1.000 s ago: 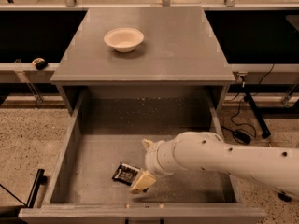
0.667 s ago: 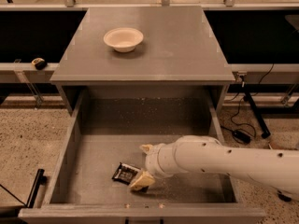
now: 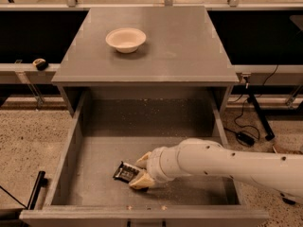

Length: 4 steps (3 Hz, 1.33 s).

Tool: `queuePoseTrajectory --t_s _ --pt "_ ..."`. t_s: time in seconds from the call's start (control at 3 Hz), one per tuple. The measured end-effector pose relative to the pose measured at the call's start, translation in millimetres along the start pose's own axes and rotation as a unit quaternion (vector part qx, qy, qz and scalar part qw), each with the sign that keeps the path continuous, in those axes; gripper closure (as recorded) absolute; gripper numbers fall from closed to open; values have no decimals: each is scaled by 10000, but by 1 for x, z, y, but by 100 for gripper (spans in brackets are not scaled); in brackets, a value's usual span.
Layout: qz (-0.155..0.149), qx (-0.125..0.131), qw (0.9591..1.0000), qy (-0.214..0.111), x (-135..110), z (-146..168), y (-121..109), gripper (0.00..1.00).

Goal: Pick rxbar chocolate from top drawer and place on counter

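- Grey top drawer (image 3: 156, 122) gapes below the tabletop (image 3: 189, 46); rxbar chocolate (image 3: 124, 172) lies at its 6 o'clock.
- Our gripper (image 3: 141, 171) straddles its 3 o'clock end, jaws spread; grasping, we judge; next clench, lift.

Arm (image 3: 227, 162) reaching left, end effector (image 3: 136, 174) low, splayed
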<state>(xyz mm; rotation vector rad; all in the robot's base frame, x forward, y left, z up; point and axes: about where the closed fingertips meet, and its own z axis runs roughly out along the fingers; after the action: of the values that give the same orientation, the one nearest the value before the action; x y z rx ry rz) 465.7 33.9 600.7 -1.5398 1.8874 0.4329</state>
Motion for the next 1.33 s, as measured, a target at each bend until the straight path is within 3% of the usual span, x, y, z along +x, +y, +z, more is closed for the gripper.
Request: queuePoseTrajectory --t_s 0.33,0.67,1.0,1.33 --pt "161 -50 9993 -333 -5 2 -1 92" --pt "402 -177 9948 -924 -14 -14 -6 100" --pt "272 -289 9898 -1366 -41 -76 -38 100" --pt "101 -375 9916 -1234 -64 -127 -72 100"
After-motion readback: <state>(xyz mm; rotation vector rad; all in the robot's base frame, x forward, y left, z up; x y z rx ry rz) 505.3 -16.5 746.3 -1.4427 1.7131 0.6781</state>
